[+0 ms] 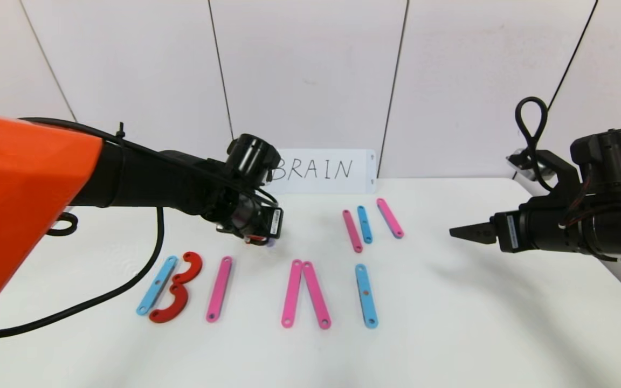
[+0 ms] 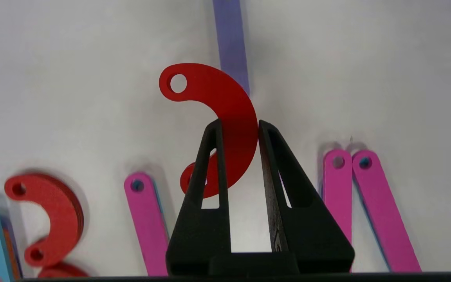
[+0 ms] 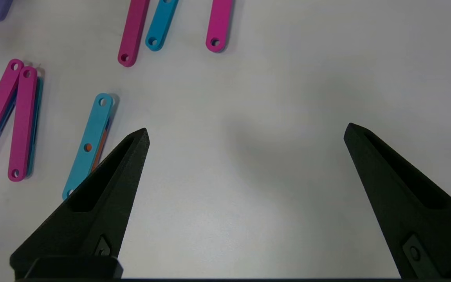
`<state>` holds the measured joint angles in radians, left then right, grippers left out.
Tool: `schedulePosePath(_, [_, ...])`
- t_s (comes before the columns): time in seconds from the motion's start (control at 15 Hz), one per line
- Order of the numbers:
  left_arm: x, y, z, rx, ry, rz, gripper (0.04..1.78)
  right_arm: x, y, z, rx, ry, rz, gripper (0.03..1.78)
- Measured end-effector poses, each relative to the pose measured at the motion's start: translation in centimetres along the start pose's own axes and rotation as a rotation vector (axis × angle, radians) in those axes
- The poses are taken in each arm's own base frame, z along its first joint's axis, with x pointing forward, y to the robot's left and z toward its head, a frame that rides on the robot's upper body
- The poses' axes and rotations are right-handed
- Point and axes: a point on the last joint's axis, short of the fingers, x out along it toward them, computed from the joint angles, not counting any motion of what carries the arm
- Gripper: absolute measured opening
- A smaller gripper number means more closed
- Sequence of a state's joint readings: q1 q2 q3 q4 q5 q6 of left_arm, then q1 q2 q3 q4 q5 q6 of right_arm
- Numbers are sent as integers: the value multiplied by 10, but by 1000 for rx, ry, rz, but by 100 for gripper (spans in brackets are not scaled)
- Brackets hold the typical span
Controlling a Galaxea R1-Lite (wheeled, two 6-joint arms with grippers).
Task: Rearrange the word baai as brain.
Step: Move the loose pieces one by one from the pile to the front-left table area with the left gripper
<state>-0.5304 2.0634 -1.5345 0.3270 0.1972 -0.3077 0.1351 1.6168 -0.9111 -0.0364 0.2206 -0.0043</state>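
The word lies in a row near the table's front: a blue strip [image 1: 156, 285] with two red curved pieces [image 1: 179, 290], a lone pink strip [image 1: 219, 289], two pink strips [image 1: 305, 293] meeting at the top, and a blue strip [image 1: 366, 295]. Above the gap behind the lone pink strip [image 2: 147, 223], my left gripper [image 1: 259, 238] [image 2: 238, 124] is shut on another red curved piece [image 2: 225, 109], lifted off the table. A purple strip [image 2: 231, 43] lies just beyond it. My right gripper [image 1: 461, 231] [image 3: 247, 131] hovers open and empty at the right, beside the blue strip [image 3: 90, 145].
A white card [image 1: 321, 171] reading "BRAIN" leans on the back wall. Three loose strips, pink, blue and pink [image 1: 365, 224], lie behind the word. A black cable [image 1: 100, 296] trails over the table's left side.
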Motion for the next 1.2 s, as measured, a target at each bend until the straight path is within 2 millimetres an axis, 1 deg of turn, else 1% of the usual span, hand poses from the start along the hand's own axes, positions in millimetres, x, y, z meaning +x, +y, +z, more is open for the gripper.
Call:
schedulePosePath(0.13, [-9,0,-6,-30,53,31,30,0,0,0,0,-1,-1,174])
schedulePosePath(0.27, [-11,1,-11,-49,71,58,30,0,0,0,0,0,-2,174])
schedulePosePath(0.6, [0,2,-22,-70,111,78,30,2,0,2,-4,-36,-4,174])
schedulePosePath(1.2, [15,2,-30,-66,152,95,30,4,-1,0,-3,-28,-4,174])
